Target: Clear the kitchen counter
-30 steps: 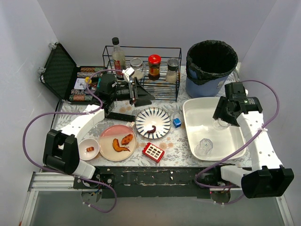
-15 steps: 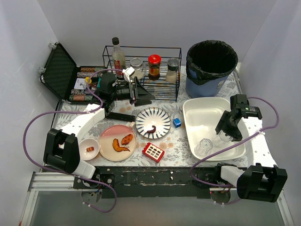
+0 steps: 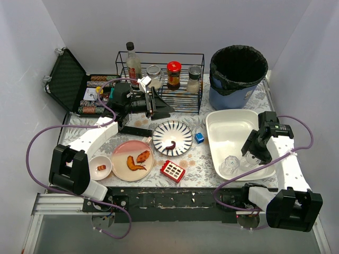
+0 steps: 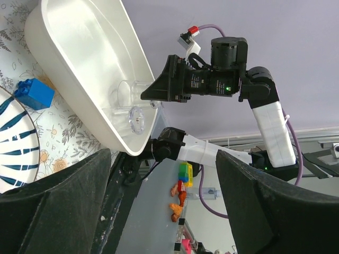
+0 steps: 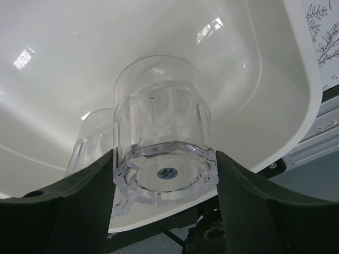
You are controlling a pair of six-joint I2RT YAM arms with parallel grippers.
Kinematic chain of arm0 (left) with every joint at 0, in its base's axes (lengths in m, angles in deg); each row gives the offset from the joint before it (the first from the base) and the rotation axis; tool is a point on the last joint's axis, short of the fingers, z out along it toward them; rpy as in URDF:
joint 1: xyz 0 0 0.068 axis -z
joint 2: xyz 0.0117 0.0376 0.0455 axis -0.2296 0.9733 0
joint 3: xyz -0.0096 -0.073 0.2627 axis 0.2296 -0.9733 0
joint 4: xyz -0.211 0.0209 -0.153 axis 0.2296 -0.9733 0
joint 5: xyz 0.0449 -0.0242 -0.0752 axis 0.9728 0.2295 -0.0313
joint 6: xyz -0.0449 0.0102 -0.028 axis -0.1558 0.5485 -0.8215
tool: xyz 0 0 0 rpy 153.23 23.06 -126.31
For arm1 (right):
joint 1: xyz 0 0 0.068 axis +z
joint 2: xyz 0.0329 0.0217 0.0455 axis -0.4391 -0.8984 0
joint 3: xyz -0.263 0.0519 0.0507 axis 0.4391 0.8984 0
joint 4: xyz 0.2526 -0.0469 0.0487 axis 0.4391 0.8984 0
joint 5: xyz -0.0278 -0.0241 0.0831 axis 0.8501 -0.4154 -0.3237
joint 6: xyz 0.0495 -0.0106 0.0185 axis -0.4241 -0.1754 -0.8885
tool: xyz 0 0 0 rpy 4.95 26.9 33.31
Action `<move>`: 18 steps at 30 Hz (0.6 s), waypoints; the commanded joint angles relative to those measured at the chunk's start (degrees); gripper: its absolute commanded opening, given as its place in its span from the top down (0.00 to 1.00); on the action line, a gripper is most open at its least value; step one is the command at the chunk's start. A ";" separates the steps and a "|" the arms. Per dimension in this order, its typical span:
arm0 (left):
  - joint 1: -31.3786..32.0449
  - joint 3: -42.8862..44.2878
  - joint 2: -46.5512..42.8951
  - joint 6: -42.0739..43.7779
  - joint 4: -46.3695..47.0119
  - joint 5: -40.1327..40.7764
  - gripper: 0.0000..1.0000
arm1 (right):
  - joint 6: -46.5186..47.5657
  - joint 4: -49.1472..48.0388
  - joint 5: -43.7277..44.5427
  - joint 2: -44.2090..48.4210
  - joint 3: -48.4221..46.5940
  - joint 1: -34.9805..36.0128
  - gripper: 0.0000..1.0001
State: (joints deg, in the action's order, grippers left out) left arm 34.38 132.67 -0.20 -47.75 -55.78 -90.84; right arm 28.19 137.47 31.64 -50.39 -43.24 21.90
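The kitchen counter (image 3: 204,159) is a fern-patterned tabletop. My right gripper (image 3: 250,157) is shut on a clear glass (image 3: 247,161) and holds it low over the near right part of the white tub (image 3: 213,120). In the right wrist view the glass (image 5: 161,137) sits base-first between my fingers (image 5: 58,211), with a second clear glass (image 5: 90,145) standing upside down in the tub (image 5: 159,47) beside it. That second glass also shows from above (image 3: 230,165). My left gripper (image 3: 160,108) is open and empty, hovering in front of the wire rack (image 3: 161,79).
On the counter are a pink plate (image 3: 132,159) with food scraps, a small white bowl (image 3: 100,166), a striped plate (image 3: 172,137), a blue block (image 3: 199,137) and a red tray-like item (image 3: 172,170). A black-lined bin (image 3: 238,74) stands back right, an open black case (image 3: 66,79) back left.
My right arm has drawn back toward the near edge and lowered the glass into the near end of the tub. The left arm has not moved.
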 commanded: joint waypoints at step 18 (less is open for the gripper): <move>-0.01 -2.83 -0.71 1.29 0.39 0.40 0.20 | -4.59 5.00 -1.07 -0.84 2.37 -0.34 0.14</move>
State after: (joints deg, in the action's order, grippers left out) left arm 34.38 130.29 -0.20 -47.49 -55.63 -90.60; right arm 25.80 139.20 30.53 -50.50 -41.45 21.88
